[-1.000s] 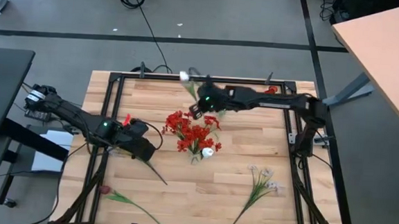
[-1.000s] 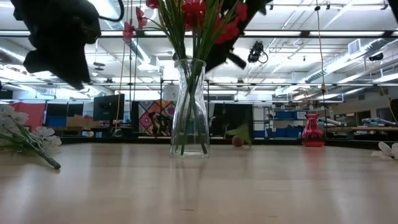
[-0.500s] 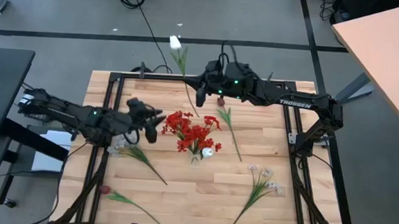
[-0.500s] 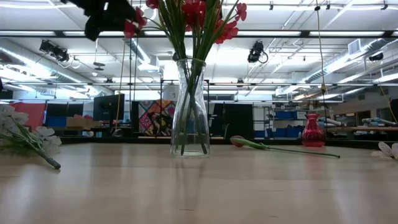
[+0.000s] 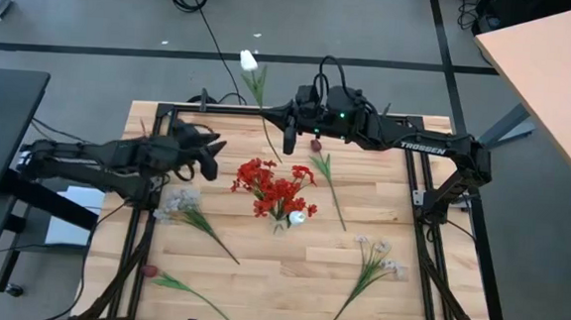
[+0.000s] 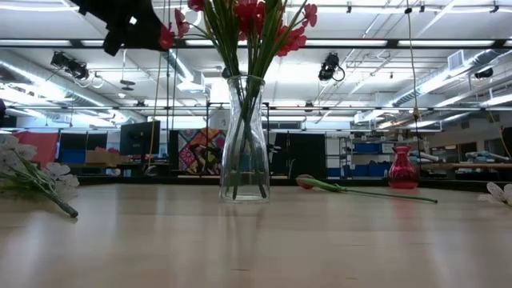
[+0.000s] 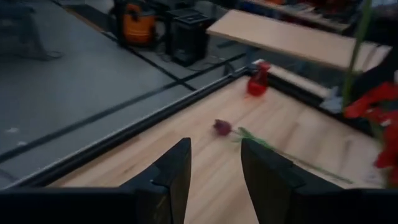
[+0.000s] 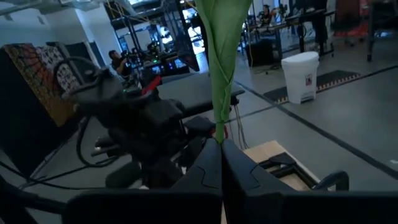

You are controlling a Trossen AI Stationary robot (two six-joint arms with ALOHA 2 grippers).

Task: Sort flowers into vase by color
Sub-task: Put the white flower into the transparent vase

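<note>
The right gripper (image 5: 289, 140) pinches the white bud's stem (image 8: 221, 68), probably keeping it from the red vase (image 6: 244, 136). The left gripper (image 7: 214, 163) hovers open, empty, over the counter (image 5: 259, 268).

We see bright red blossom clusters (image 5: 276, 188) in a clear glass vase (image 6: 245, 138) mid-frame, on a pale wooden plank table (image 5: 279, 269). A white bud (image 5: 249, 60) tops a green stem at upper centre; a maroon bud (image 5: 149, 270) lies lower left.

You saw the glass vase (image 6: 244, 138) upright mid-table holding red flowers (image 6: 268, 24), a maroon tulip (image 6: 360, 190) lying behind it, white sprays (image 6: 36, 172) lying at one side.
</note>
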